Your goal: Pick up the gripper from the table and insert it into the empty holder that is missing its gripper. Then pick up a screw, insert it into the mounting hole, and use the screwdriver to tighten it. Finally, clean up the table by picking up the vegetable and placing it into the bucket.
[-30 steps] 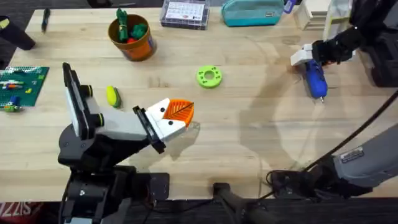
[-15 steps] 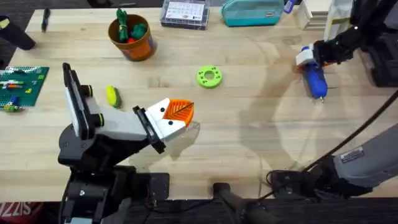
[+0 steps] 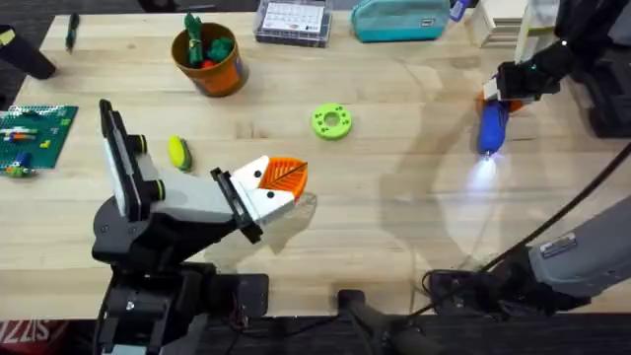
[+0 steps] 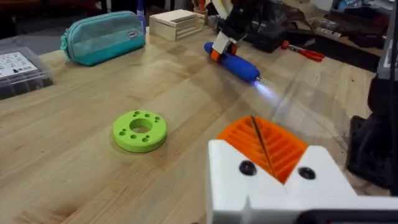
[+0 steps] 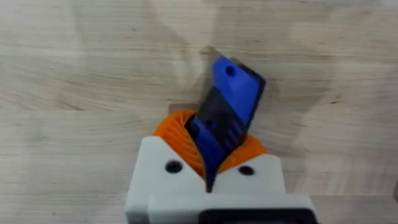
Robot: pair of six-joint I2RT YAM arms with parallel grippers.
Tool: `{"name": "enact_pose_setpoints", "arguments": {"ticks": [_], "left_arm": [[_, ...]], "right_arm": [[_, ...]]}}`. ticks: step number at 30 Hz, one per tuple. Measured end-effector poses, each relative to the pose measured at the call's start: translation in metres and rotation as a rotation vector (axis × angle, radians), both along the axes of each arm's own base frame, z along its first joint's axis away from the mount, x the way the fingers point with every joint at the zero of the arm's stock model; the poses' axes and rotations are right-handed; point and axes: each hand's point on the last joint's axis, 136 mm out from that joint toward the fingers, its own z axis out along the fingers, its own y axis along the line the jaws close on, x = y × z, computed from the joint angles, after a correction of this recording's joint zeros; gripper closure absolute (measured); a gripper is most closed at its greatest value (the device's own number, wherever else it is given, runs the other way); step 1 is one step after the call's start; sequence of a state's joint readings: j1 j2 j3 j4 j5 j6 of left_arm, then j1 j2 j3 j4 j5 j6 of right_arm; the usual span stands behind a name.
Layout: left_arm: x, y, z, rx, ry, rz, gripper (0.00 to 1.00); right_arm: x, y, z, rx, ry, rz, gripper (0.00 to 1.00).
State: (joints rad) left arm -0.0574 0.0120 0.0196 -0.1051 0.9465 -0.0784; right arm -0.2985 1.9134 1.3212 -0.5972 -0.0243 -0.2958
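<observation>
Nearest the bases: left pincer [image 3: 286,177] resting low over the tabletop [image 3: 394,197], its orange ribbed pads [image 4: 264,146] pressed together, nothing between them. Both white blocks there are the pincer's own fingers; no loose wedge or screw made out.

Just behind the left arm: the vegetable [image 3: 177,153] lying loose on the wood, not yet cleared. A little farther toward the middle, a green disc [image 3: 331,121] with holes.

Far right: right pincer [image 3: 503,91] clamped on the rear end of the screwdriver [image 3: 492,126], blue body slanting down, lit tip throwing a glow on the wood. Step in hand, by the look of it: fetching the driver for tightening. Next move calls for carrying the tip across to the mounting hole and lining it up squarely.

Far left: the bucket [image 3: 209,54] standing upright, green and red toy pieces poking above its rim. Beyond it, a clear box [image 3: 291,22] of small parts and a closed teal pouch [image 3: 399,20].
</observation>
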Motion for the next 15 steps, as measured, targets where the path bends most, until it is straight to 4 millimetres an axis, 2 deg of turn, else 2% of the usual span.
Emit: {"name": "enact_pose_setpoints", "arguments": {"ticks": [6, 9, 12, 15], "left_arm": [[0.0, 0.0, 0.0, 0.0, 0.0, 0.0, 0.993], [0.0, 0.0, 0.0, 0.0, 0.0, 0.0, 0.993], [0.0, 0.0, 0.0, 0.0, 0.0, 0.0, 0.993], [0.0, 0.0, 0.0, 0.0, 0.0, 0.0, 0.993]], "right_arm": [[-0.007, 0.003, 0.002, 0.017, 0.024, -0.018, 0.993], [-0.014, 0.006, 0.012, 0.027, 0.03, -0.027, 0.994], [-0.012, 0.009, 0.042, 0.009, -0.04, -0.022, 0.994], [-0.008, 0.015, 0.088, -0.023, -0.155, -0.003, 0.994]]}}
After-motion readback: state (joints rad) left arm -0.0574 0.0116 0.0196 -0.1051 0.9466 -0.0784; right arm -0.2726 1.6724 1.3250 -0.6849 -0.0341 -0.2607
